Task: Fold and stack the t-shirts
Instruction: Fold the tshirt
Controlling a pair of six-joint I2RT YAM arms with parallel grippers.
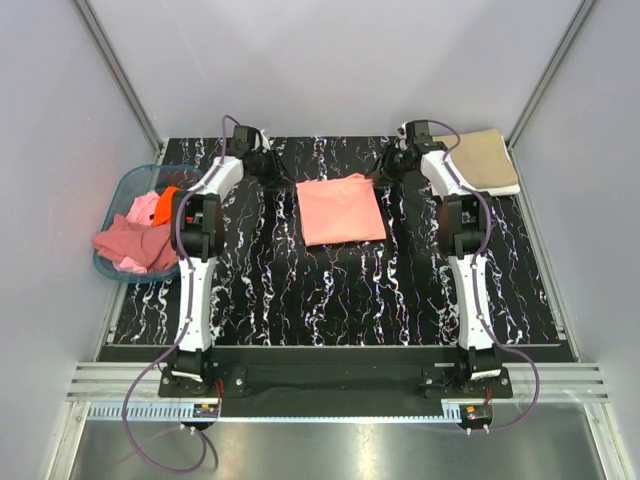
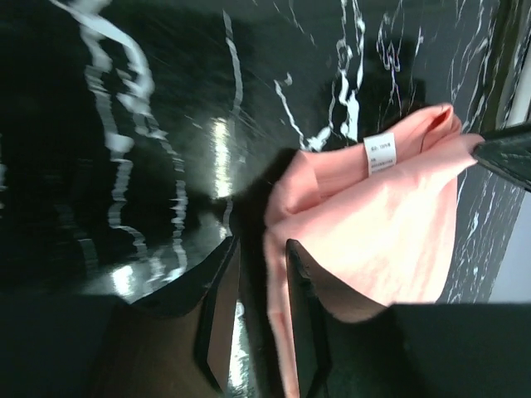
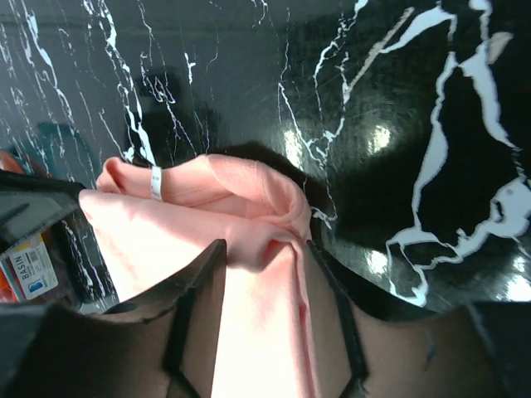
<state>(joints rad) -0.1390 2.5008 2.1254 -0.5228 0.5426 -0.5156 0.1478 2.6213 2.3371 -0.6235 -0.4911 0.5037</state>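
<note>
A salmon-pink t-shirt (image 1: 340, 210) lies folded into a rectangle at the table's far middle. My left gripper (image 1: 281, 172) is at its far left corner. In the left wrist view the jaws (image 2: 261, 242) stand apart, with the shirt's edge (image 2: 390, 215) between them and its white label showing. My right gripper (image 1: 386, 171) is at the far right corner. In the right wrist view its jaws (image 3: 264, 242) are spread wide with the bunched fabric (image 3: 158, 232) between them. A folded tan t-shirt (image 1: 485, 160) lies at the far right.
A teal plastic basket (image 1: 122, 188) stands at the left edge and holds a dusty rose shirt (image 1: 125, 243) that hangs over its rim, a light pink one (image 1: 143, 208) and an orange one (image 1: 168, 192). Grey walls enclose the black marbled table (image 1: 330, 290).
</note>
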